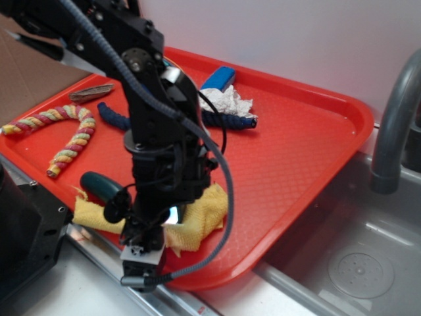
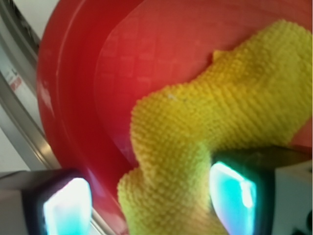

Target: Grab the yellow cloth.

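1. Right now the yellow cloth [image 1: 197,214] lies crumpled at the near edge of the red tray [image 1: 296,171], partly under the arm [image 1: 158,131], with one frayed end reaching toward the dark green object [image 1: 102,186] just beside it.
2. Seen from the wrist, the jaws stand spread, one fingertip [image 2: 66,208] over the tray's raised rim and the other [image 2: 234,193] against or just over the cloth, so a fold of the yellow cloth [image 2: 195,147] sits between them.
3. Nothing is pinched yet, as far as I can judge; the gripper [image 1: 154,237] hangs low over the cloth's near end.
4. To do this step well, I would lower until the tips reach into the terry pile, since soft cloth slips out of a shallow pinch.
5. The fingertip near the rim is the risk: closing there could catch the tray lip instead of fabric, or scrape along it. Shifting slightly toward the tray's middle would put both tips over cloth.
6. Aim for the raised fold between the tips, not a flat part; a ridge gives the jaws something to gather.
7. Close fully, then lift slowly and watch that the cloth rises with it, clear of the green object.
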{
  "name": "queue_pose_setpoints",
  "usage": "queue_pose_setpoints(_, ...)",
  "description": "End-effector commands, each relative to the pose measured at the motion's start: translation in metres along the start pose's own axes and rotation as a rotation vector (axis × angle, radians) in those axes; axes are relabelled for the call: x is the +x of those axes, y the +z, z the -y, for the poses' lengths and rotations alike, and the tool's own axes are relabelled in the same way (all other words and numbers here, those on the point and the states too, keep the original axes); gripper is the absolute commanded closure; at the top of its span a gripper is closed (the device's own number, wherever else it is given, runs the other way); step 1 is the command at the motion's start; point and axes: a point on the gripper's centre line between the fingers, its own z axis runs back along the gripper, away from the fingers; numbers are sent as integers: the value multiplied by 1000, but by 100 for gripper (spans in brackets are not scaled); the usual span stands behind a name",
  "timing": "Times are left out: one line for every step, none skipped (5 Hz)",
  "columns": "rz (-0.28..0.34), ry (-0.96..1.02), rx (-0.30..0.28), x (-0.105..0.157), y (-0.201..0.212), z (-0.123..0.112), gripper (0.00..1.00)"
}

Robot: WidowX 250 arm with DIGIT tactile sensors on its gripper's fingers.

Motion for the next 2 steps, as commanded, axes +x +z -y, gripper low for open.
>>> queue_pose_setpoints(-19,62,-9,-32,-9,10,100)
queue_pose_setpoints(36,78,0,-21,23,0,100)
